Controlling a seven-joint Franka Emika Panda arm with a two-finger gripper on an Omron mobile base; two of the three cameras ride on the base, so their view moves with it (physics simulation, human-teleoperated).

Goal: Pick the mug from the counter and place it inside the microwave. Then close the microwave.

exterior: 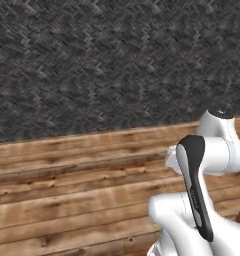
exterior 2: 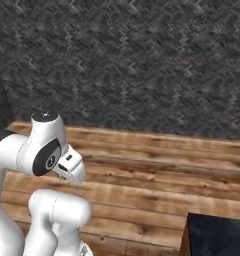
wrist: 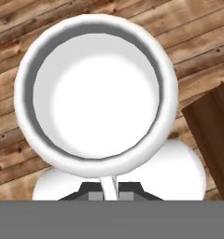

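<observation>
Dark grey herringbone-patterned wall across the upper half; below it, brown plank wood floor with knots. White jointed robot arm with a dark curved panel rising at lower right, elbow bent

Rendered kitchen: dark herringbone tile wall, plank wood floor, black counter corner over wooden cabinet.

Plain white mug, round mouth facing the hand camera, empty white inside, its handle sat between the finger tips, hung above a wooden plank floor
</observation>
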